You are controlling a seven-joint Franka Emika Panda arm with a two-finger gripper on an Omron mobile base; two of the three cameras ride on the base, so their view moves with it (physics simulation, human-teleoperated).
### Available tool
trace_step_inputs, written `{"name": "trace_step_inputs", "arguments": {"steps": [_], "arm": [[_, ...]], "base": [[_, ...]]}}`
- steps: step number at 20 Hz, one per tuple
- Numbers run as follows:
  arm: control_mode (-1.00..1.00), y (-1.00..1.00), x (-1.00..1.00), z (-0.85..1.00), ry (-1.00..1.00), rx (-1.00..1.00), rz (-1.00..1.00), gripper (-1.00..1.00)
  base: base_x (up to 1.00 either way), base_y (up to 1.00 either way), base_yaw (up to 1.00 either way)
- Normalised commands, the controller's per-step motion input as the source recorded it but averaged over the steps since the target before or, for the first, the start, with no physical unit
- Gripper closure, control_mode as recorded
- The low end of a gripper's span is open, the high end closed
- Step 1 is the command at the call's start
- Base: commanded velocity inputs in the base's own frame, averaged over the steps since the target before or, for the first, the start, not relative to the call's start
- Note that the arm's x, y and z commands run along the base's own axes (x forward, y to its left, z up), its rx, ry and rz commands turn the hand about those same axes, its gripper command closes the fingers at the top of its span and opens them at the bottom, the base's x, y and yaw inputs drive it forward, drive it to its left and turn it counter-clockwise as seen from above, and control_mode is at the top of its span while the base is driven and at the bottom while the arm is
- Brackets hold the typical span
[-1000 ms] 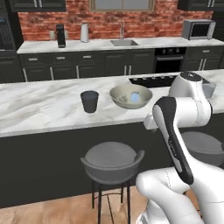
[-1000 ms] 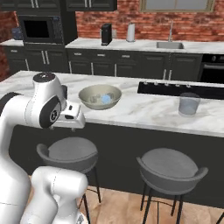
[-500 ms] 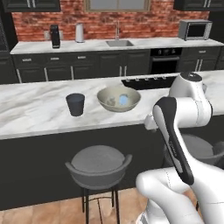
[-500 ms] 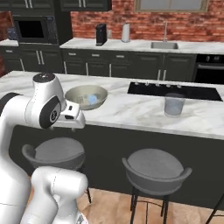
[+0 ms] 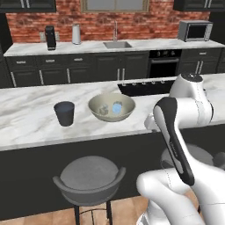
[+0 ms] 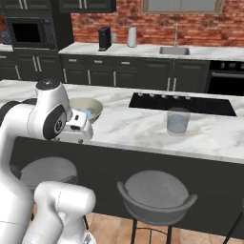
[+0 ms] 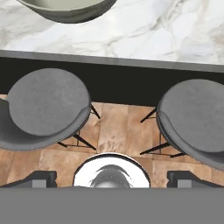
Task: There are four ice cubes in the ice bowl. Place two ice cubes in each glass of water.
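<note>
The ice cubes (image 5: 104,110) in the ice bowl (image 5: 111,107) are judged slippery and light (best pinched across flat faces). The gripper (image 7: 111,179) is spread wide with nothing held.

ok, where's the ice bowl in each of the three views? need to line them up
Left base view: ice bowl at centre, on the marble counter, right of the dark grey glass.
Right base view: left of centre, partly behind the arm, far left of the clear glass.
Hand view: top left edge, cropped.
Shared landmark: the marble counter.
</note>
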Motion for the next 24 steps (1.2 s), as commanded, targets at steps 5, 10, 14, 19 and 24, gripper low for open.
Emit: {"name": "trace_step_inputs", "arguments": {"steps": [5, 10, 14, 19, 24], "arm": [[1.00, 0.00, 0.00, 0.00, 0.00, 0.00, 0.00, -1.00], [1.00, 0.00, 0.00, 0.00, 0.00, 0.00, 0.00, -1.00], [1.00, 0.00, 0.00, 0.00, 0.00, 0.00, 0.00, -1.00], [-1.00, 0.00, 0.00, 0.20, -0.01, 0.02, 0.00, -1.00], [-1.00, 0.14, 0.20, 0.68, -0.09, 0.04, 0.00, -1.00]], "base": [[0.44, -0.34, 0.00], [0.36, -0.29, 0.00], [0.14, -0.05, 0.00], [0.00, -0.03, 0.00], [0.00, 0.00, 0.00]]}}
